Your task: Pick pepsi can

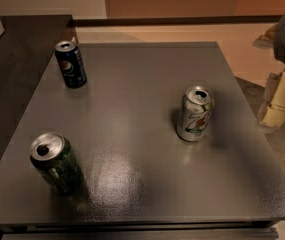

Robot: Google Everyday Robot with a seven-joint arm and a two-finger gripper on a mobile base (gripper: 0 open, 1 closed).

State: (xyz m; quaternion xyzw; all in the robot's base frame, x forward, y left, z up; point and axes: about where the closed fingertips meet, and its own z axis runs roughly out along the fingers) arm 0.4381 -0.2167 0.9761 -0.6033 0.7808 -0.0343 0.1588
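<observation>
1. The gripper (278,104) hangs off the table's (147,69) right edge in the camera view, over the floor and level with the middle of the tabletop; I cannot tell whether it is apart or together, and it holds nothing that I can see.
2. The pepsi can (71,64) stands upright well away from the gripper, across the whole width of the table and nearer the far corner; it is next to the edge that meets the dark counter (12,69).
3. The silver-white can (195,114) is the nearest thing to the gripper, standing upright just inside the table edge on the gripper's side; it sits close to the straight line from the gripper to the pepsi can.
4. The green can (55,164) is also well apart from the gripper, at the near corner on the far side of the table from it.
5. All 3 cans stand apart from each other, none touching.
6. Progress, as I judge it: nothing of the pick is done yet; the pepsi can is untouched; the reach across, the closing round the can and the lift are all left.
7. The likely risk is brushing the silver-white can on the way over.
</observation>
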